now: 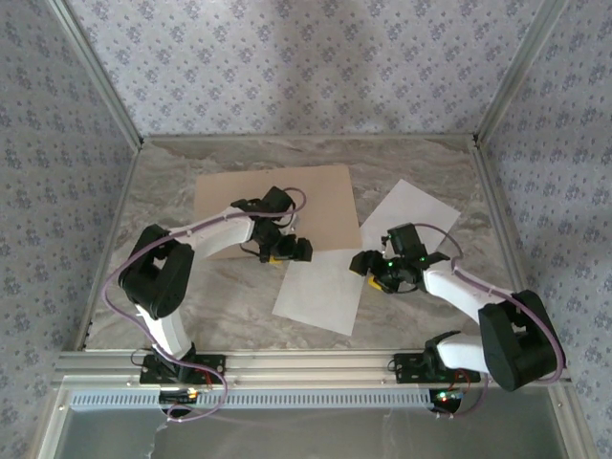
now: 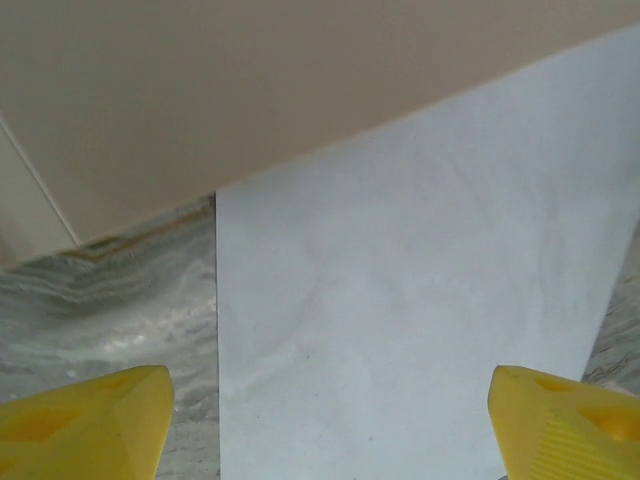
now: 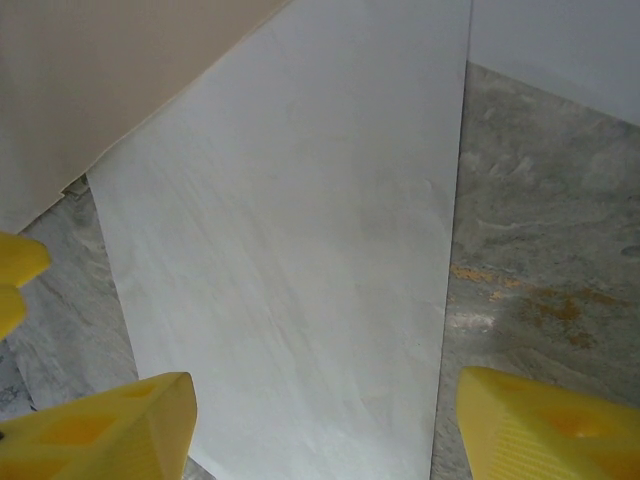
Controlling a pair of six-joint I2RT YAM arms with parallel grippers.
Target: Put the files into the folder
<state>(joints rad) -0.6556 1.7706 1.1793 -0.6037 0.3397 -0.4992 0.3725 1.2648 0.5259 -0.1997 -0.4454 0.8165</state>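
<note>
White paper, thin and flat on a hard marble desk [image 1: 430, 163], gives jaws no edge to bite. So the step in hand, as I judge it, is getting hold of the nearer sheet [image 1: 320, 292] without creasing it. It would go best if one pair of jaws pins the sheet while the other works up an edge, coming in low and closing slowly on a corner rather than the middle.

The tan folder [image 1: 320, 206] lies flat at upper centre of the overhead view; whether it is opened I cannot tell. The nearer sheet sits just below it, its top edge meeting the folder's lower edge, though over or under is unclear. The left jaws hang above that meeting line, spread wide and empty, the sheet's top-left corner just ahead of them. The right jaws, also spread and holding nothing, straddle the same sheet near its right edge. The second sheet [image 1: 411, 206] lies to the right of the folder, beyond the right jaws.
</note>
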